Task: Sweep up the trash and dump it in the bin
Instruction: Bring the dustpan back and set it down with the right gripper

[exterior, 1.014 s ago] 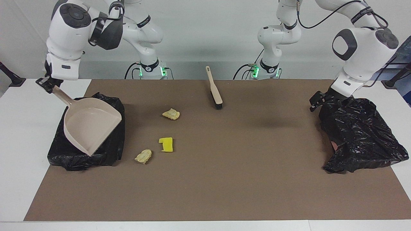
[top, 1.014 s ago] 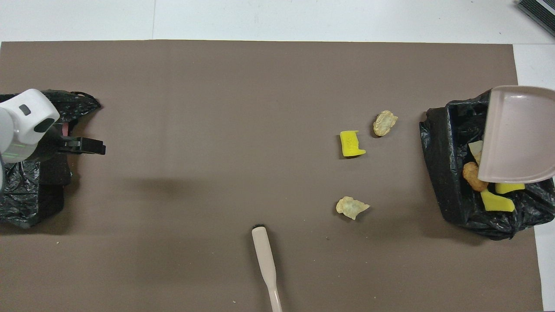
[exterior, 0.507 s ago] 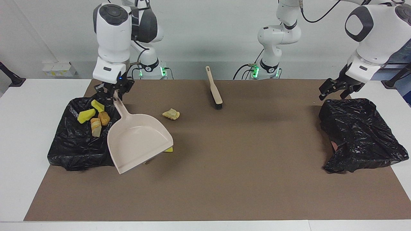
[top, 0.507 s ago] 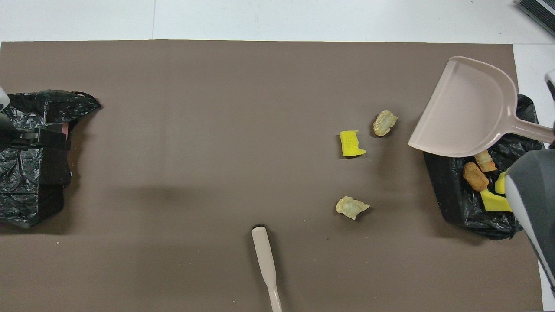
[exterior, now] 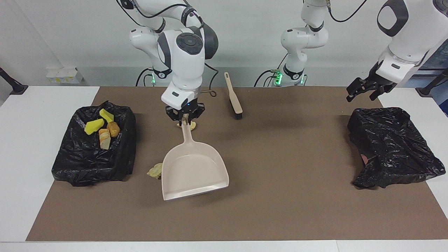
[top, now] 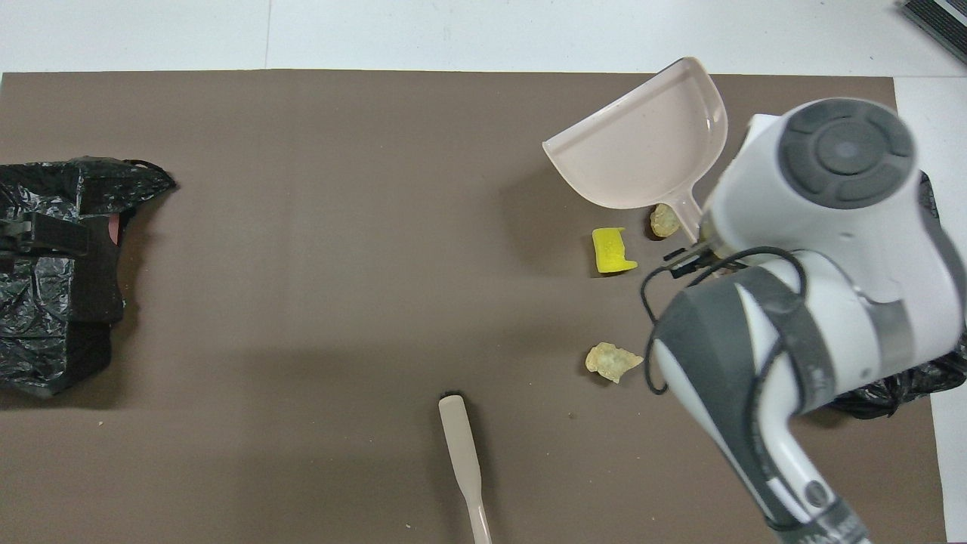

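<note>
My right gripper, clamped on the dustpan, has left the bin for the remaining scraps; my left gripper waits open.

Plain white wall, white table under brown mat

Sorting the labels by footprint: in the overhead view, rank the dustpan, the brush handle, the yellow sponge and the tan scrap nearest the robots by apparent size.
1. dustpan, though it is held up, nearer the camera
2. brush handle, partly cut off
3. yellow sponge and tan scrap: alike, no ranking
</note>
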Controlling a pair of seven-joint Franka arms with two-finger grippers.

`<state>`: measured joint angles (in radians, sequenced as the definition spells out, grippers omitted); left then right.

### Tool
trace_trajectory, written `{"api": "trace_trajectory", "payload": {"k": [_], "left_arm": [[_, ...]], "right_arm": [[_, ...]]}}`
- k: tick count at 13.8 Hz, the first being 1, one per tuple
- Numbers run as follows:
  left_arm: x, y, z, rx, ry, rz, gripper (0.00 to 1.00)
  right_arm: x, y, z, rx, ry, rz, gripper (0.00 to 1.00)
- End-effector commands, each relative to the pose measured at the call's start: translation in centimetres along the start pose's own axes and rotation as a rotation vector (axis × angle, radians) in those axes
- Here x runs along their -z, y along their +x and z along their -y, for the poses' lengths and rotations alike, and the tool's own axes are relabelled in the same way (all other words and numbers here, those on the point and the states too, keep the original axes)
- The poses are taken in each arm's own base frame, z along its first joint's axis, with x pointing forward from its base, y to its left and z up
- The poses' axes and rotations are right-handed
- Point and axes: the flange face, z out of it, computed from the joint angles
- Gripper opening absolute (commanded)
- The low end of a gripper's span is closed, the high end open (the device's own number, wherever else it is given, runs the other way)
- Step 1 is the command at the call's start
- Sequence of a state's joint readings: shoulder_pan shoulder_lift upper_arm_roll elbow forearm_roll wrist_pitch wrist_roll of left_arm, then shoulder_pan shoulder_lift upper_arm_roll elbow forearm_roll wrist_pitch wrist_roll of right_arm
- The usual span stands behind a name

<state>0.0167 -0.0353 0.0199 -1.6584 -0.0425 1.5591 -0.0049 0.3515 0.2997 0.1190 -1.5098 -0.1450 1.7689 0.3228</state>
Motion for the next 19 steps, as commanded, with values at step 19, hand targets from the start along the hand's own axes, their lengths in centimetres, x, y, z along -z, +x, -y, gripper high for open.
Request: {"api": "trace_trajectory", "payload": {"k": [19], "left_arm": [[-0.1,-1.0,-3.1,-0.142,0.072,-0.029,1.0]], "right_arm": [[-10.6,2.4,16.5,-0.199,0.201,0.099,0.08]]}}
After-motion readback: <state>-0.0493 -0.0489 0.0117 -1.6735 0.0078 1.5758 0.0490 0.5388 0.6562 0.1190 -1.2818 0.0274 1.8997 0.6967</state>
